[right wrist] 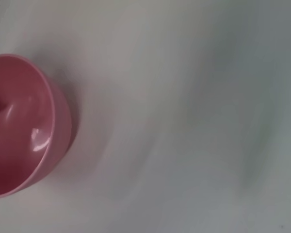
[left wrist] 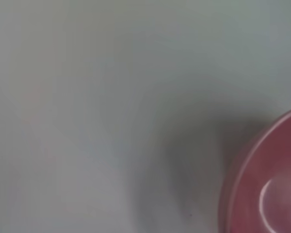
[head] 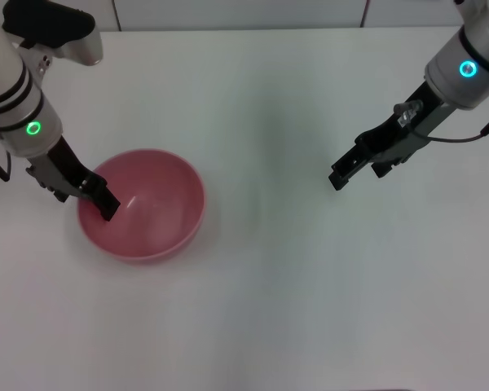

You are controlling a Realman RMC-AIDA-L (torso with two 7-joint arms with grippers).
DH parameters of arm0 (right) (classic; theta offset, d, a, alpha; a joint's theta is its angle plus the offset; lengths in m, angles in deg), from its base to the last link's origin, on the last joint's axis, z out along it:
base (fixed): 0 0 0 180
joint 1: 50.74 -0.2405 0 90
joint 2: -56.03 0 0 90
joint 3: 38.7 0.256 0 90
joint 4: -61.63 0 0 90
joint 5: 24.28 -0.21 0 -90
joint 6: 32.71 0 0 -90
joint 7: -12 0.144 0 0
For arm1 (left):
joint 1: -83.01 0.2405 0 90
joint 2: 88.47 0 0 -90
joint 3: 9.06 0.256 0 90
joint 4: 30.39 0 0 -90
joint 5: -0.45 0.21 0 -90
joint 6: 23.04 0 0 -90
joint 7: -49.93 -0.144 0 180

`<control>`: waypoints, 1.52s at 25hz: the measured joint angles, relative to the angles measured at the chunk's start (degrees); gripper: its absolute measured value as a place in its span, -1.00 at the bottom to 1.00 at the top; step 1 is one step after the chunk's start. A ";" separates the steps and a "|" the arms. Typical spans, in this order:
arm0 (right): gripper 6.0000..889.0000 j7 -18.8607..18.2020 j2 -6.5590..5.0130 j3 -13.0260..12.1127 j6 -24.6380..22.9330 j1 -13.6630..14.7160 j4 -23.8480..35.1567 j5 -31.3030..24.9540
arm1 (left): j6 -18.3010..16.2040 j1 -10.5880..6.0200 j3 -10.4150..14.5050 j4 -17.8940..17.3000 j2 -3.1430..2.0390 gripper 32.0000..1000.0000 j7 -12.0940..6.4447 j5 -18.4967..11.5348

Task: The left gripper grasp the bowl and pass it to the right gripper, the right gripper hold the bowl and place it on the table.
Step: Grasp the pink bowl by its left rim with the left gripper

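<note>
The pink-red bowl [head: 151, 208] sits on the white table [head: 277, 293] at the left. My left gripper [head: 85, 204] is at the bowl's left rim. It is open, with one black finger [head: 104, 202] inside the bowl and the other outside the wall, and a gap shows between them. My right gripper [head: 359, 175] hangs over the table well to the right of the bowl, open and holding nothing. A slice of the bowl [left wrist: 266, 184] shows in the left wrist view. In the right wrist view the bowl [right wrist: 24, 126] is seen from above at a slant.
The table's far edge [head: 244, 29] runs along the back. A thin cable [head: 464, 138] trails from the right arm.
</note>
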 joint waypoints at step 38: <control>0.94 -0.22 -0.09 0.00 0.00 -0.22 0.00 -0.01 | 0.78 -0.15 0.09 0.45 0.00 -0.68 0.09 0.23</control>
